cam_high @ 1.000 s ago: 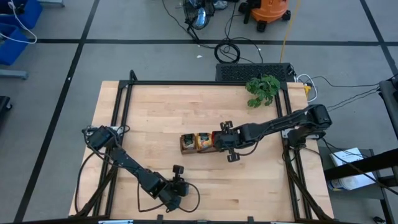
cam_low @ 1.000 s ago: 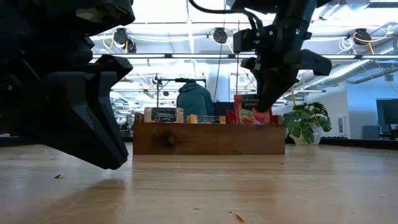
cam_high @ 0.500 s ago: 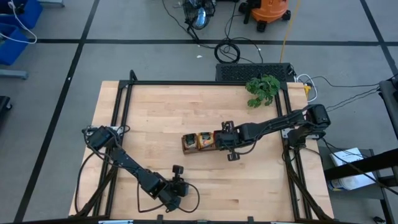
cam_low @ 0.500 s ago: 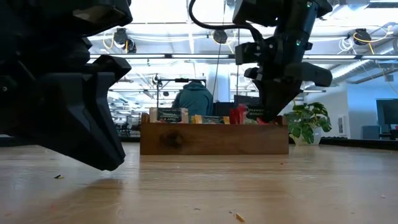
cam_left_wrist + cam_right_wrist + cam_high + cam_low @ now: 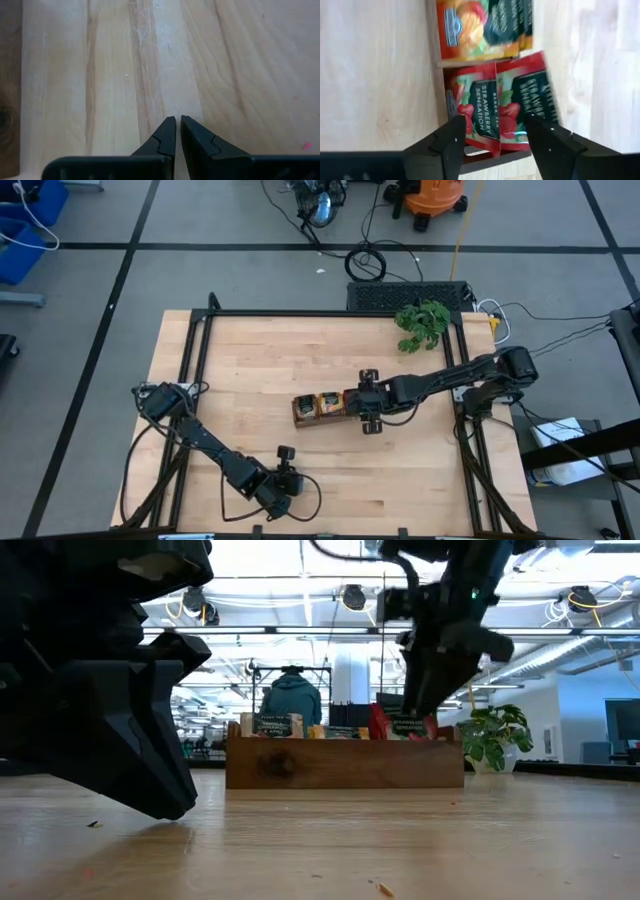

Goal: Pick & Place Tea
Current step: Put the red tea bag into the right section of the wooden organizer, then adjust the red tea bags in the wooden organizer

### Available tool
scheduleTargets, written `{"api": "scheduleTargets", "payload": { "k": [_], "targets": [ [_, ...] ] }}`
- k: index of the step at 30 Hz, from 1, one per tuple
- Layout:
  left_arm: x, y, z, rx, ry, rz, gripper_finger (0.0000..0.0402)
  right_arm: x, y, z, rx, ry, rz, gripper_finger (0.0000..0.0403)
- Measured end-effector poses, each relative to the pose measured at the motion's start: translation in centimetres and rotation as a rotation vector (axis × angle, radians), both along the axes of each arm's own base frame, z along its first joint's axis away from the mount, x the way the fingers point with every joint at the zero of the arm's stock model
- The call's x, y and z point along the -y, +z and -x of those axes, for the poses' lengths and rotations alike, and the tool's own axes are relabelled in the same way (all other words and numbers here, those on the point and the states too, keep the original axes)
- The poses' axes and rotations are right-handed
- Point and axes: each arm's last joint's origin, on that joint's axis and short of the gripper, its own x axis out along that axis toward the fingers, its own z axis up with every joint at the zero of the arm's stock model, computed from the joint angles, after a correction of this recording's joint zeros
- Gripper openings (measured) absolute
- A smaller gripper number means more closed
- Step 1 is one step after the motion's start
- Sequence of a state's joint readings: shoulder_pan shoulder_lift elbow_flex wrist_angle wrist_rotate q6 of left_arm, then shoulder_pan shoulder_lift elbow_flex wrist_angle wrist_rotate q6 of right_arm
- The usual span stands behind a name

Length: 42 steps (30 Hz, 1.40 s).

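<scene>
Tea: red sachets [image 5: 512, 107] stood in the tray's [image 5: 300, 411] end compartment, orange ones [image 5: 480, 25] next door.
Right gripper [image 5: 495, 132]: spread wide above them.
Left gripper [image 5: 178, 131]: closed, near the table's [image 5: 260, 360] front edge.

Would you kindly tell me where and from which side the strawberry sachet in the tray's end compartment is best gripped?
Probably by its top edge, from above. The strawberry sachets stand on edge in the tray, tops above the rim, so only that edge is free. The right gripper is open over them, fingers either side of a sachet's flat faces.
</scene>
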State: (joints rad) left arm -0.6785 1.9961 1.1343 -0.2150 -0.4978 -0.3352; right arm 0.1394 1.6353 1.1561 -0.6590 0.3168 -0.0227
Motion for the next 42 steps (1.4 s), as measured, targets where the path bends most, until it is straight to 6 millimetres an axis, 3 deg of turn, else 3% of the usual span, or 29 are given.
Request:
{"api": "scheduleTargets", "payload": {
  "k": [6,11,20,24,32,37,42],
  "targets": [
    [-0.2,0.0,-0.1,-0.006,0.0,-0.01,0.0035,-0.2,2.3,0.9,0.089,-0.004,-0.023,0.0205],
    [-0.5,0.5,-0.2,0.001,0.009,-0.005,0.0035,-0.8,2.7,1.2,0.101,0.004,-0.033,0.0201],
    [-2.0,5.0,1.3,0.104,0.169,-0.102,0.0035,-1.2,3.2,0.5,0.186,0.051,0.106,0.0172],
    [-2.1,5.8,1.5,0.122,0.178,-0.079,0.0035,-0.5,3.5,-0.4,0.249,0.101,0.081,0.0155],
    [-1.9,5.5,1.7,0.115,0.187,-0.071,0.0035,2.4,0.3,0.7,0.171,0.014,0.052,0.0122],
    [-1.4,5.5,2.1,0.116,0.172,-0.071,0.0035,2.4,-1.3,1.8,0.112,-0.024,0.029,0.0103],
    [-1.3,5.5,2.2,0.123,0.174,-0.078,0.0035,1.9,-1.0,1.6,0.135,-0.013,0.031,0.0091]
  ]
}}
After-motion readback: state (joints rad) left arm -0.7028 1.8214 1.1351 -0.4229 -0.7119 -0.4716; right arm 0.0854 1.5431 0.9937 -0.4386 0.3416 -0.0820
